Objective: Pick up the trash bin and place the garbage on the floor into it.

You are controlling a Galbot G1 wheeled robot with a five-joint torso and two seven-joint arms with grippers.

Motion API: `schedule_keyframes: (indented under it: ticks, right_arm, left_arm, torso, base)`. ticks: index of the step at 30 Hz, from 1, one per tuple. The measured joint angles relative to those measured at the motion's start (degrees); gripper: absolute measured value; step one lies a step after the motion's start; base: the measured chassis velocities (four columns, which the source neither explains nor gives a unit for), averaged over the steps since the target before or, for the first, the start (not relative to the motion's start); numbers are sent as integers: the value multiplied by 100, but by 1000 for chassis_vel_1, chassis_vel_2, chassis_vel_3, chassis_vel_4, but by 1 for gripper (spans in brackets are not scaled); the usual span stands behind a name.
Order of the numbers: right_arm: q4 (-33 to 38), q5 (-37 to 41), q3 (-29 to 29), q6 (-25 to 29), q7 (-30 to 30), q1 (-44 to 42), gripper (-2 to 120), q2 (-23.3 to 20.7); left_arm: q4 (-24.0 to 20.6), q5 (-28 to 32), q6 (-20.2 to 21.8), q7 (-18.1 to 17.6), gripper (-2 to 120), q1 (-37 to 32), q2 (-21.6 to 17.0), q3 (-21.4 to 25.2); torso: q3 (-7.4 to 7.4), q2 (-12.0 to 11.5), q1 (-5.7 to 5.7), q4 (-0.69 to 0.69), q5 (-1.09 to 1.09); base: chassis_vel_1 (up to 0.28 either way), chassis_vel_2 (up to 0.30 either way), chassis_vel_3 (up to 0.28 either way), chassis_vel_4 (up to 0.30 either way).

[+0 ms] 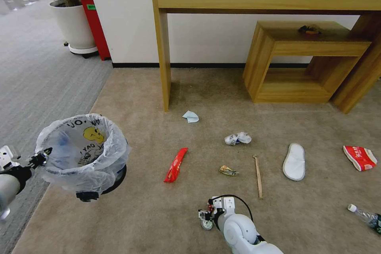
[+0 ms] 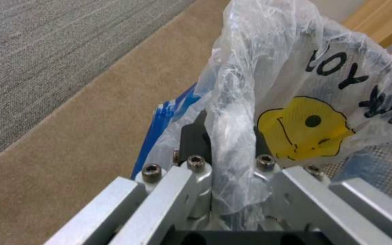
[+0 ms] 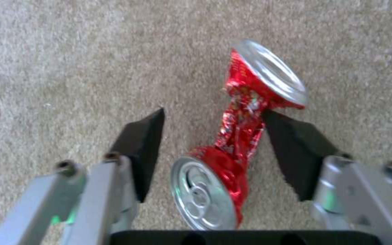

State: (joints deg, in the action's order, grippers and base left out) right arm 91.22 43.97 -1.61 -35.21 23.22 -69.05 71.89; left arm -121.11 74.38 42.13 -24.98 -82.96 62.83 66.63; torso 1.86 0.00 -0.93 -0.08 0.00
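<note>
At my far left, my left gripper [image 1: 43, 154] is pinched tight on the bag-lined rim of the trash bin [image 1: 81, 152], which hangs clear of the floor [image 1: 139, 214] with its mouth up, ready to catch what I drop in. Nearer the middle, my right gripper [image 3: 212, 134] hangs low with its fingers [image 3: 144, 146] spread either side of a crushed red can [image 3: 232, 136], one pad touching its twisted waist, lined up to close on it

Crinkly plastic-lined trash bin [image 1: 81, 152], short-pile floor [image 1: 158, 214]
</note>
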Motion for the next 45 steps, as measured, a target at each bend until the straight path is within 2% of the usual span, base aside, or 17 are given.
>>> schedule_keyframes:
  ticks: [2,4,5,11,13,30,37,39,45]
  right_arm:
    - [-41,-58,1,9,-8,-13,45,-4]
    - [-52,-76,2,13,-13,-20,43,-6]
    - [-70,-116,10,26,-29,-39,37,-14]
    - [-61,-156,38,32,-59,-74,33,-35]
    - [-60,-166,50,32,-62,-75,25,-37]
    - [-126,-234,103,45,-115,-72,22,-63]
    - [-112,-241,120,60,-149,-74,9,-84]
    - [-91,-257,129,79,-169,-79,0,-100]
    - [-55,-291,138,121,-199,-94,0,-112]
  left_arm:
    - [4,-2,0,6,3,13,0,-20]
    - [4,-2,0,7,3,15,1,-24]
    - [6,-5,0,10,3,21,3,-33]
    - [16,-16,0,15,3,29,5,-49]
    - [16,-17,0,17,3,32,6,-56]
    - [25,-38,0,34,3,41,4,-64]
    - [25,-44,0,37,3,47,4,-70]
    - [25,-45,0,38,3,52,4,-72]
    - [25,-49,0,41,3,56,7,-85]
  torso:
    - [0,0,0,0,0]
    - [0,0,0,0,0]
    - [0,0,0,-1,0]
    - [0,0,0,0,0]
    - [0,0,0,0,0]
    - [0,0,0,0,1]
    - [0,0,0,0,1]
    - [0,0,0,-1,0]
    - [0,0,0,-1,0]
  base:
    - [0,0,0,0]
    - [0,0,0,0]
    - [0,0,0,0]
    - [0,0,0,0]
    - [0,0,0,0]
    - [0,0,0,0]
    - [0,0,0,0]
    - [0,0,0,0]
    - [0,0,0,0]
